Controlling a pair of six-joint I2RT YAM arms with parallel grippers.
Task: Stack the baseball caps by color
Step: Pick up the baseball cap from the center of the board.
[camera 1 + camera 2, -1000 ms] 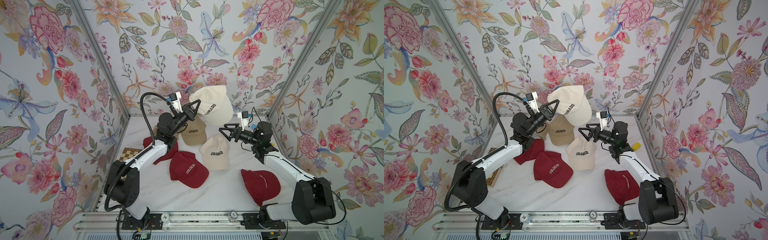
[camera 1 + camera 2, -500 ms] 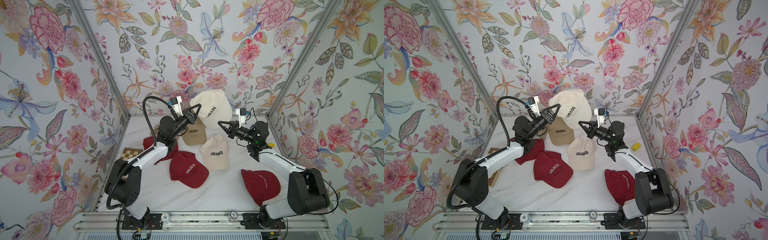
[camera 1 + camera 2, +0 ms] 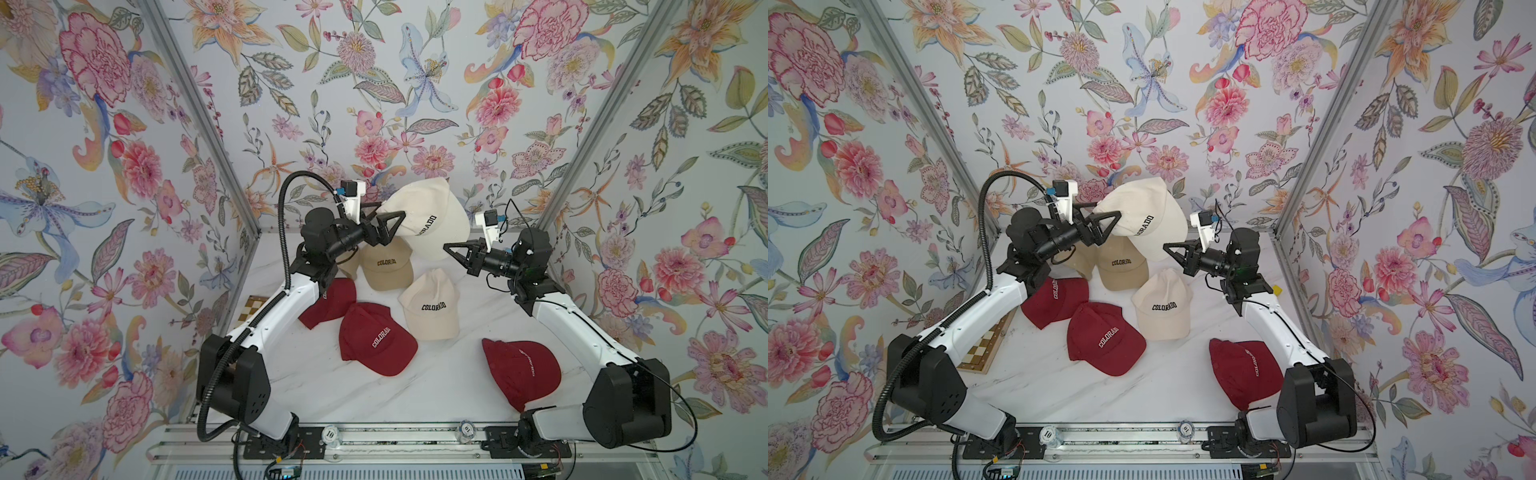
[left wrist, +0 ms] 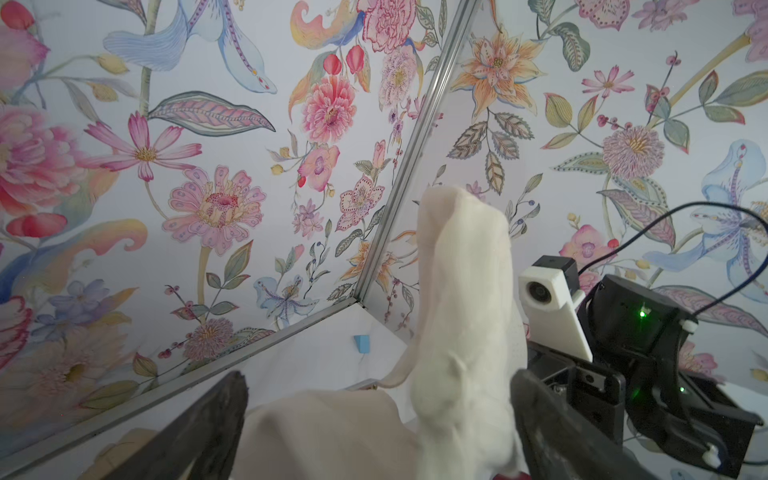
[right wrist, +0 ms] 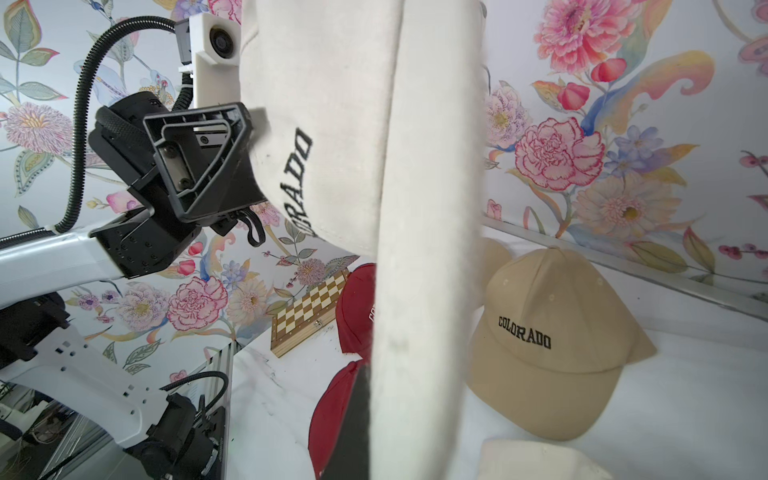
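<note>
I count seven caps, and by my judgement no colour pile is finished. My right gripper (image 3: 448, 248) is closed on the brim edge of the raised cream cap (image 3: 428, 216), which hangs in the air near the back wall, above the tan caps. My left gripper (image 3: 386, 212) stands open, its jaws wide on both sides of the cloth of this cap, so I think the weight is on the right side now. The second cream cap (image 3: 432, 305) lies alone on the table (image 3: 415, 386), below and in front of the raised one; it looks to be where the raised cap should go. The front tan cap (image 3: 384, 266) lies against a second tan cap (image 3: 351, 264) that is half hidden behind my left arm; I cannot tell if they are properly stacked. Two dark red caps (image 3: 328, 299) (image 3: 376, 340) touch each other beside the left arm, but the third dark red cap (image 3: 521, 370) is well apart, near my right base. So the cream pair, the red three and perhaps the tan pair remain.
</note>
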